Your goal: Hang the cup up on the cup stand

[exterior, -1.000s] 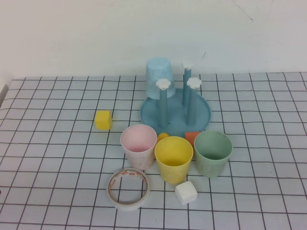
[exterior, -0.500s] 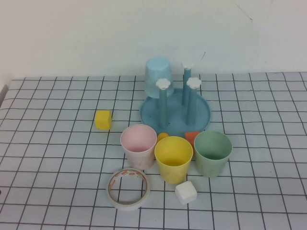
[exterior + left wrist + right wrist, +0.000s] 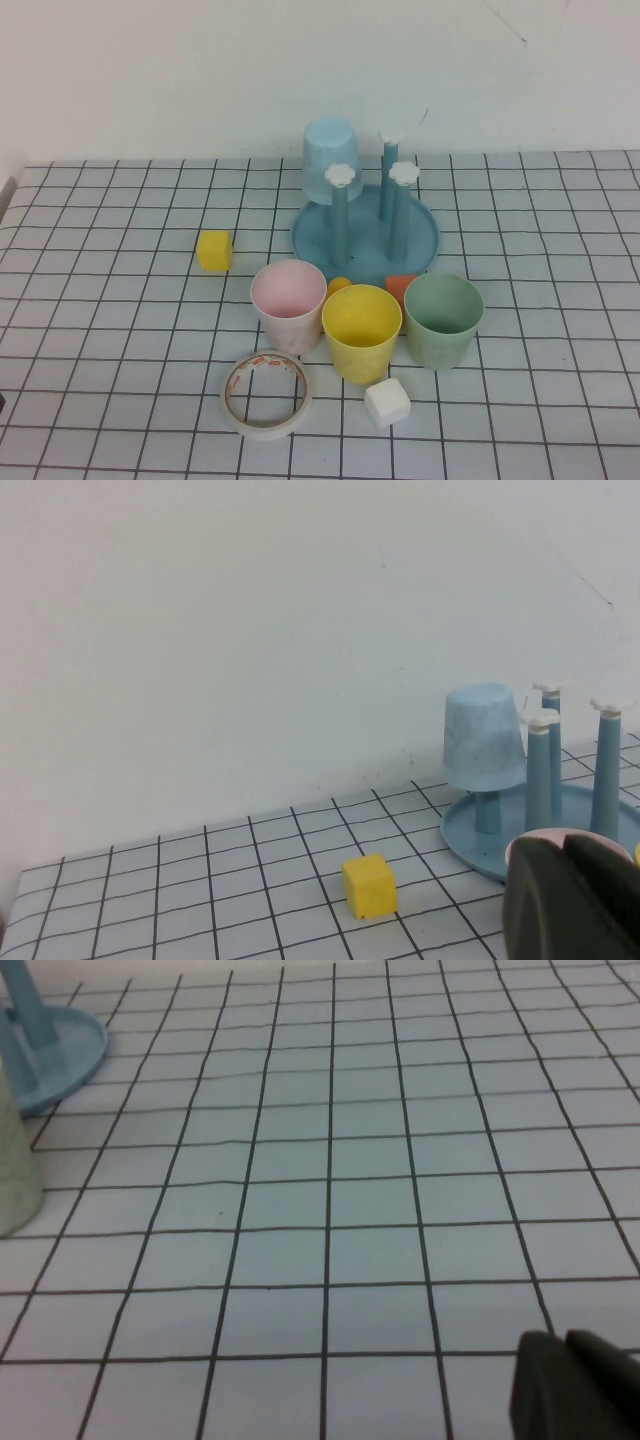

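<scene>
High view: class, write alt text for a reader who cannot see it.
A light blue cup hangs upside down on a peg of the round blue cup stand. In front stand pink, yellow and pale green cups. Neither gripper appears.

A lab-style test bench: grid-lined tabletop [image 3: 120,300] against a bare white wall [image 3: 200,70], scattered plastic props.
</scene>
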Action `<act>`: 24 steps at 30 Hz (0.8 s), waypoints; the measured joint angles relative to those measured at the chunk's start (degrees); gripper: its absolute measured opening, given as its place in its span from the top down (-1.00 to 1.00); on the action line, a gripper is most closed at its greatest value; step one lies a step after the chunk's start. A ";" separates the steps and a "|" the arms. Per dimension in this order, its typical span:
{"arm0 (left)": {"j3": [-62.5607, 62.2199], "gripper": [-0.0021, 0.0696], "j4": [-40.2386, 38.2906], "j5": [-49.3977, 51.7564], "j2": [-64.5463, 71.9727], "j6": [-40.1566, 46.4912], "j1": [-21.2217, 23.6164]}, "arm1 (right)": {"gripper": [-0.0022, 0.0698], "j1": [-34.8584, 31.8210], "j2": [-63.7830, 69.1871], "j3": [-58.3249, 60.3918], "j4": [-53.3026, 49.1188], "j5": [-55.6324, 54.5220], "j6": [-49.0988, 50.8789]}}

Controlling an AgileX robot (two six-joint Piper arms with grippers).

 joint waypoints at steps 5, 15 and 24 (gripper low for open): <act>0.00 0.95 0.00 -0.14 -0.10 0.00 0.00 | 0.94 -1.92 0.00 0.00 -0.13 0.00 -0.36; 0.00 0.95 0.00 -0.14 -0.10 0.13 0.00 | 0.94 -5.61 0.00 0.32 -0.34 -1.88 -0.58; 0.00 0.95 0.00 -0.14 -0.10 0.13 0.00 | 0.94 -5.61 0.00 0.32 -0.42 -1.88 -0.58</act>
